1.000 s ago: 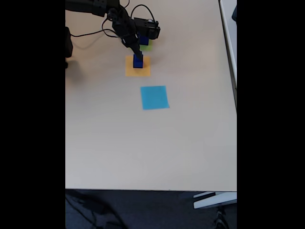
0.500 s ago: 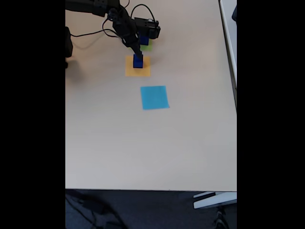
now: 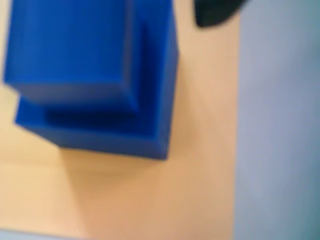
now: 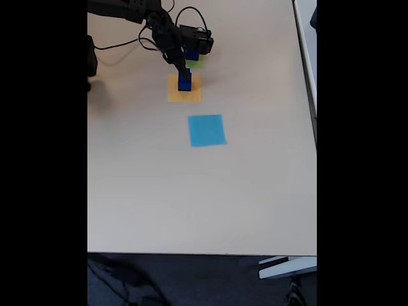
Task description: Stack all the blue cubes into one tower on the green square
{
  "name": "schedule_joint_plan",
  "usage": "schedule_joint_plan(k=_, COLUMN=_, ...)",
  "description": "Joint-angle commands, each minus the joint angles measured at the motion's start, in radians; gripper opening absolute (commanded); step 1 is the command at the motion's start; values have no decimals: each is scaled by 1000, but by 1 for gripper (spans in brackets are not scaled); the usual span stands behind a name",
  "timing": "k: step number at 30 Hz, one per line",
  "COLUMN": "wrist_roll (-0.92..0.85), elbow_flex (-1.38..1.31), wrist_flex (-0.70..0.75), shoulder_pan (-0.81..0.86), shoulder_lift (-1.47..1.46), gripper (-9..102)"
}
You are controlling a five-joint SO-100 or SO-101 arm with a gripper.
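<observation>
Beige table (image 4: 191, 191) is carrying three paper squares under even light, with dark floor showing past its near edge. Claw (image 4: 183, 69) is hanging at the far edge region, tip right over a blue cube stack (image 4: 185, 81) sitting on the orange square (image 4: 175, 94); whether its fingers are spread or pinching a cube, cannot tell at this size. Wrist view is showing two blue cubes (image 3: 95, 75), smaller one on a bigger one, slightly offset, on orange paper (image 3: 150, 200). Another blue cube (image 4: 192, 55) is sitting on the green square (image 4: 197, 62), just beyond the orange one toward the far edge. Judging progress: early to middle; the green square is holding one cube, and the stack on orange is still needing transfer. Light blue square (image 4: 206, 130) is lying bare, nearer the table's middle.
</observation>
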Motion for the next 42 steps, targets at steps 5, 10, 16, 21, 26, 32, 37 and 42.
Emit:
schedule_joint_plan(k=5, wrist_roll=6, elbow_flex=-6, wrist_flex=-20, shoulder_pan=6, shoulder_lift=-8, gripper=26)
schedule_joint_plan(k=10, wrist_roll=11, elbow_flex=-5, wrist_flex=-23, shoulder_pan=6, shoulder_lift=-14, gripper=24)
schedule_joint_plan(k=16, wrist_roll=14, elbow_flex=-2, wrist_flex=-31, shoulder_pan=5, shoulder_lift=-18, gripper=21)
schedule_joint_plan(k=21, wrist_roll=17, elbow_flex=2, wrist_flex=-37, shoulder_pan=3, shoulder_lift=-20, gripper=19)
schedule_joint_plan(k=26, wrist_roll=18, elbow_flex=3, wrist_flex=-38, shoulder_pan=5, shoulder_lift=-21, gripper=17)
schedule_joint_plan(k=32, wrist_roll=23, elbow_flex=11, wrist_flex=-43, shoulder_pan=5, shoulder_lift=-21, gripper=12)
schedule_joint_plan(k=37, wrist_roll=28, elbow_flex=15, wrist_flex=-46, shoulder_pan=3, shoulder_lift=-20, gripper=10)
schedule_joint_plan(k=42, wrist_roll=28, elbow_flex=15, wrist_flex=-46, shoulder_pan=3, shoulder_lift=-17, gripper=9)
